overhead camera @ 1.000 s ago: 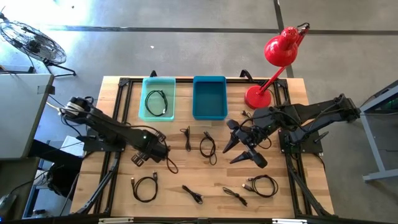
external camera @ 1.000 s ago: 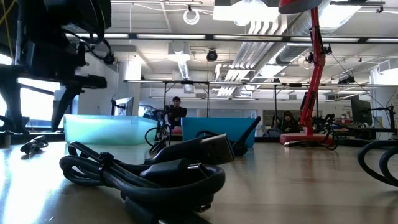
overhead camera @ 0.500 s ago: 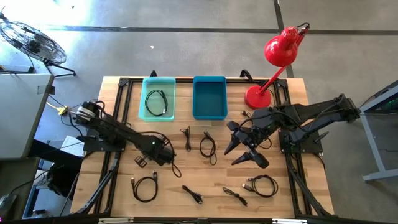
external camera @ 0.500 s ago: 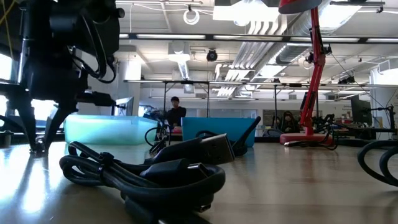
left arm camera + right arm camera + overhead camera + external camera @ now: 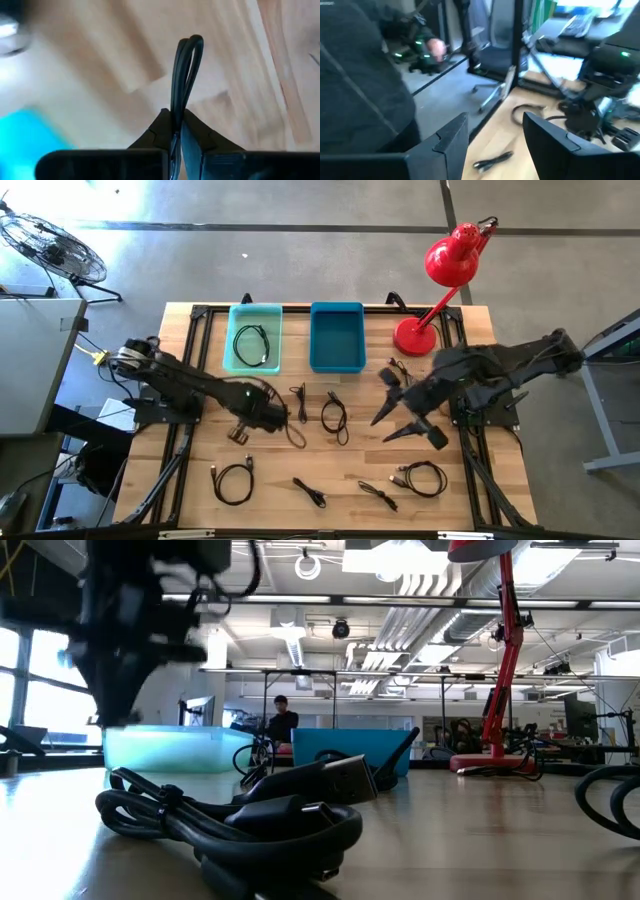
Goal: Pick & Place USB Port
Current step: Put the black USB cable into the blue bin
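From above, the left gripper (image 5: 268, 416) has slid right toward the bins and is clamped on a black USB cable (image 5: 293, 430) trailing below it. The right gripper (image 5: 408, 412), fingers spread, has backed off right. Left wrist view: cable loop (image 5: 186, 75) pinched tight.

A grey concrete floor (image 5: 300, 240) surrounds the table, with a fan (image 5: 55, 245) standing nearby.

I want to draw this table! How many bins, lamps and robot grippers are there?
Bins: 2 (light teal bin, blue bin)
Lamps: 1 (red lamp)
Grippers: 2 (left gripper pinching a black cable, right gripper open)
Total: 5
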Tool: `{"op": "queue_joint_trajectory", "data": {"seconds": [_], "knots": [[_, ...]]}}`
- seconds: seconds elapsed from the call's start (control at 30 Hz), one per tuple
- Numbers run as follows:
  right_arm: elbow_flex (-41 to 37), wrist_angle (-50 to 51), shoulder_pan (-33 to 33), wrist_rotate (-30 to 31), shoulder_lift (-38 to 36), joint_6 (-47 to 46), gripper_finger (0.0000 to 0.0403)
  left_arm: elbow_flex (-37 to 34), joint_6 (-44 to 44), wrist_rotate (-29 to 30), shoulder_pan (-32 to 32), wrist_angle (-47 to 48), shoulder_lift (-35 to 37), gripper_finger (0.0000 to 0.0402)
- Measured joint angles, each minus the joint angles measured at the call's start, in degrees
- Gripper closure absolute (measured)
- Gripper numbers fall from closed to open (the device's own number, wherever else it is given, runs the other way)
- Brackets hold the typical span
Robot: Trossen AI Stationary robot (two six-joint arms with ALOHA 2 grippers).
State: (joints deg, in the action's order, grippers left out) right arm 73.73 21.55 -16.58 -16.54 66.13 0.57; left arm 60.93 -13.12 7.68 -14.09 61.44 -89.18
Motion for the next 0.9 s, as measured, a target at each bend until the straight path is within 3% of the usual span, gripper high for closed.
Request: {"op": "queue_joint_trajectory", "data": {"seconds": [0.2, 0.4, 0.47, 0.67, 0.9], "knots": [[0.0, 0.1, -1.91, 8.85, -2.72, 4.9, 0.0228, 15.48, 0.82, 8.29, 3.08, 2.48, 7.19, 0.0389], [0.0, -0.82, -2.34, 19.35, -2.38, 12.34, 0.023, 24.7, -3.6, 12.11, 7.46, -14.46, 14.99, 0.0389], [0.0, -3.14, -2.34, 23.93, -2.1, 15.03, 0.023, 24.78, -6.2, 9.38, 9.15, -22.66, 16.91, 0.0389], [0.0, -15.56, -2.06, 34.52, -2.05, 25.37, 0.023, 24.73, -9.66, -5.92, 13.34, -41.64, 16.52, 0.0389], [0.0, -21.41, -0.67, 34.49, -2.02, 29.53, 0.023, 24.65, -10.62, -19.25, 16.21, -56.19, 10.75, 0.0389]]}}
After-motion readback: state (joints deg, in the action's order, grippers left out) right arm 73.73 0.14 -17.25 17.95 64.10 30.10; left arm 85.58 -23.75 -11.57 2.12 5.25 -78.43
